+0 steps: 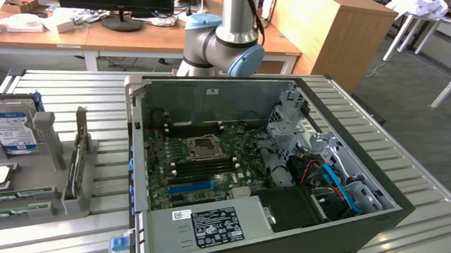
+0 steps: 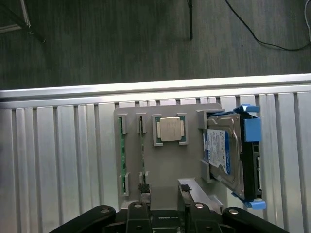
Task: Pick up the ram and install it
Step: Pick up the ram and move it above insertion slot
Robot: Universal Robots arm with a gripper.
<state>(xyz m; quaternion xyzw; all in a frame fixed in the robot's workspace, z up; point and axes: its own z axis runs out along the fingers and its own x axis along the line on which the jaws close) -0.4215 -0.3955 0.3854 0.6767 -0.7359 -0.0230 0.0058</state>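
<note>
Slatted metal table point(image 1: 52, 237): carries everything. Computer case point(image 1: 208, 101): laid on its side with the cover off, so the motherboard point(image 1: 204, 163) faces up, in my judgement to allow a straight downward insertion. Grey holder point(image 2: 194, 110): beside the case, on the exterior view's left. Hard drive point(image 2: 221, 150): propped in the holder. The ram point(image 2: 122, 155): stands on edge in its groove, second stick alongside, top edge free for pinching. My gripper point(image 2: 164, 201): above the holder, fingers spread, grasping nothing.
</note>
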